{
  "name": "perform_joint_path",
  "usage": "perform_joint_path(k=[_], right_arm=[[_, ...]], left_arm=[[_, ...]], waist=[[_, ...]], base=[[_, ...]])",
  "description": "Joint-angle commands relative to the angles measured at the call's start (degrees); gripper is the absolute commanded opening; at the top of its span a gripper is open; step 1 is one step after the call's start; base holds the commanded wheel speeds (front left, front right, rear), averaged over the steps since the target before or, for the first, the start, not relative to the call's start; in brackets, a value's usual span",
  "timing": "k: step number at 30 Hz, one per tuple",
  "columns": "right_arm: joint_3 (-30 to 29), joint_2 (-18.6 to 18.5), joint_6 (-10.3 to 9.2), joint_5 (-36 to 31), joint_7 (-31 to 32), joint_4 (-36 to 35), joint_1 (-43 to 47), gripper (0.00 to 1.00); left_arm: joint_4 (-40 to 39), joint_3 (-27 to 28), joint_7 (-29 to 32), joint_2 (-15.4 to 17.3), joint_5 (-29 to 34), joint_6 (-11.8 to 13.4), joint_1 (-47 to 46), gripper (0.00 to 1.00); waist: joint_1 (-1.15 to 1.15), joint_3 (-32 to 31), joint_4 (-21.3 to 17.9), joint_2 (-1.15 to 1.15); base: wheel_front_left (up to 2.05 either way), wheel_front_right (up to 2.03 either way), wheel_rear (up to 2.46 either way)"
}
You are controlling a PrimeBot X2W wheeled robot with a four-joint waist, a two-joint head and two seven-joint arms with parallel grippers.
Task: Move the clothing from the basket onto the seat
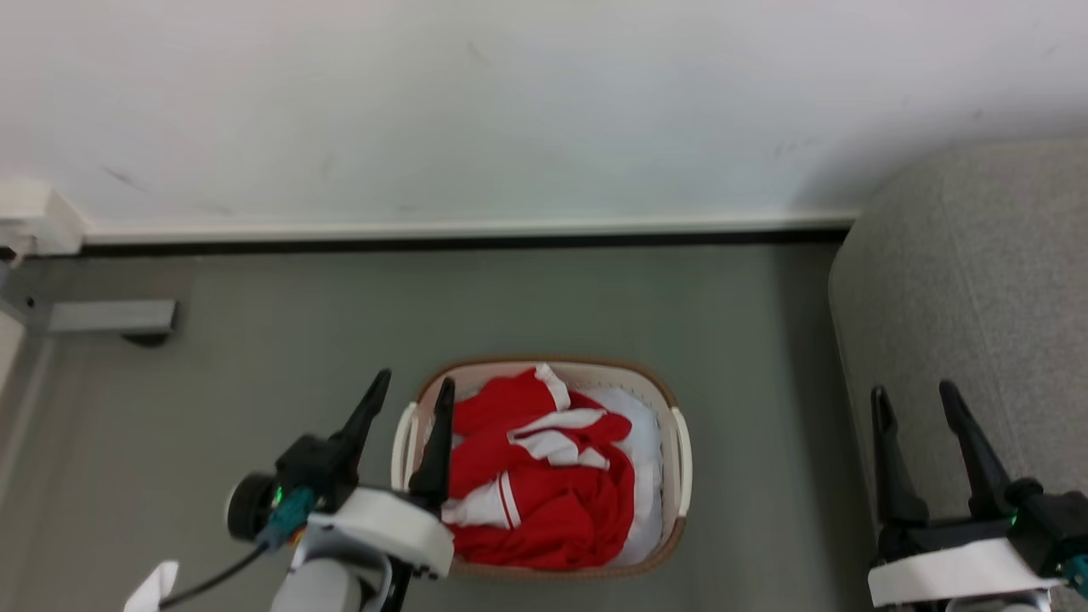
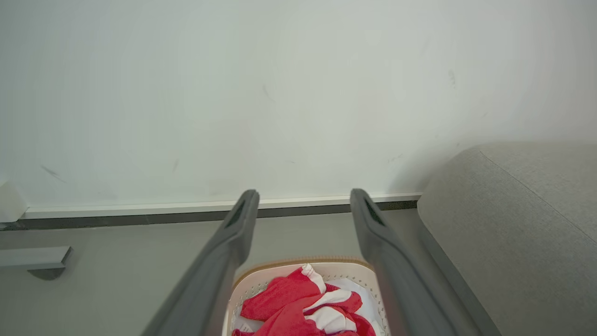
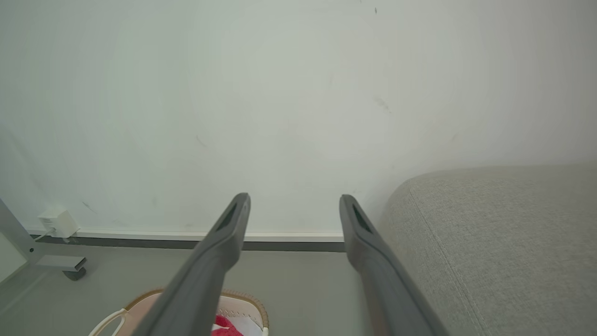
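**Nothing moved yet: all the clothing is lying in the basket**

You are looking at a task that is only beginning. The clothing (image 1: 544, 484), a red heap with white stripes and trim, is lying wholly inside the basket (image 1: 682, 459), on top of a white liner (image 1: 648, 442). No garment is lying on the seat (image 1: 977, 280), so every piece is waiting to be lifted and carried over.

Your left pincer (image 1: 415, 379) is hovering at the basket's 9 o'clock rim with its fingers spread wide and pinching nothing. One finger is crossing the rim in the head view, and the other is over the floor (image 1: 255, 399). Your right pincer (image 1: 914, 389), likewise spread and empty, is hanging at the basket's 3 o'clock, in front of the seat's rounded edge.

The seat is standing at 3 o'clock from the basket, with a strip of grey floor between them. The wall (image 1: 510, 102) and its baseboard (image 1: 467, 229) are running across at 12 o'clock. A grey metal foot (image 1: 110, 316) and a white box (image 1: 34, 217) are sitting close together at 10 o'clock.

I judge that nothing is blocking the way from basket to seat. The likelier snags are a finger catching the basket's wall or handle, and the liner rising with a garment.
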Motion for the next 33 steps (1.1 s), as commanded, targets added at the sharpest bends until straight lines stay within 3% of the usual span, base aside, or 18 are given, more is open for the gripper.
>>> perform_joint_path(k=[1, 8, 16, 24, 33], right_arm=[[0.1, -0.3, -0.12, -0.8, 0.0, -0.7, -1.8, 1.00], [0.7, -0.3, -0.12, -2.1, 0.0, -3.2, -5.9, 1.00], [2.1, -0.2, -0.12, -1.4, 0.0, -4.9, -9.3, 1.00], [2.9, -0.2, -0.12, 0.2, 0.0, -5.5, -10.7, 1.00], [3.3, -0.2, -0.12, 1.4, 0.0, -5.7, -11.7, 1.00]], left_arm=[[1.0, -0.4, 0.0, 0.4, 1.3, -0.5, -2.6, 1.00], [6.1, -3.0, 0.0, 0.6, 4.9, -2.1, -11.6, 1.00], [19.6, -6.3, 0.0, 1.7, 8.7, -2.9, -21.6, 1.00], [33.0, -9.9, 4.0, 3.6, 12.5, -2.8, -29.0, 1.00], [40.4, -12.8, 5.4, 5.2, 14.9, -3.1, -33.8, 1.00]], waist=[[0.00, 5.8, -1.5, 0.00], [0.00, 13.9, -3.1, 0.00], [0.00, 21.0, -5.5, 0.00], [0.00, 25.6, -6.9, 0.00], [0.00, 27.7, -7.6, 0.00]], base=[[0.00, 0.00, 0.00], [0.00, 0.00, 0.00], [0.00, 0.00, 0.00], [0.00, 0.00, 0.00], [0.00, 0.00, 0.00]])
